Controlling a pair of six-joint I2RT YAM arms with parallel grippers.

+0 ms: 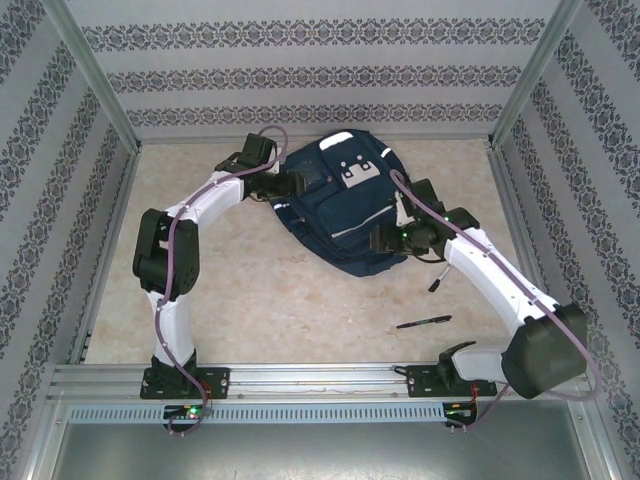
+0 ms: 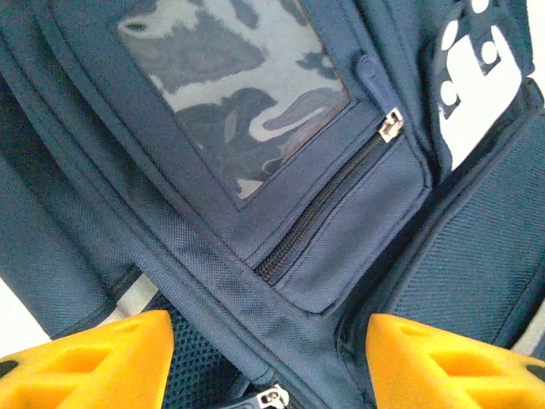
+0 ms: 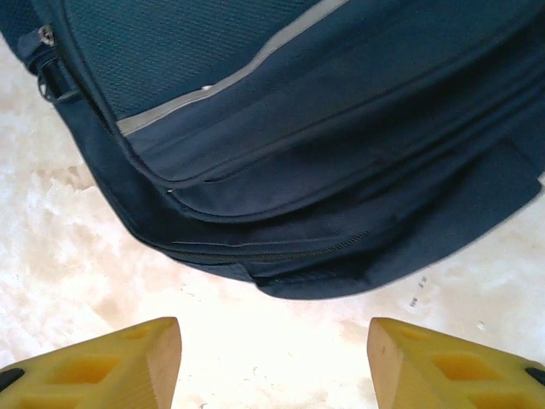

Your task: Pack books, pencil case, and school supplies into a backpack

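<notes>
Backpack (image 1: 335, 205) flanked by 2 arms.
Left jaws and right jaws are held apart; a black pen (image 1: 423, 322) is seen on the tabletop (image 1: 300, 310).

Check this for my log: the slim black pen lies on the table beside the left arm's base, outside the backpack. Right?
No: the slim black pen lies on the table by the right arm's base, outside the backpack; the top external view shows it.
</notes>
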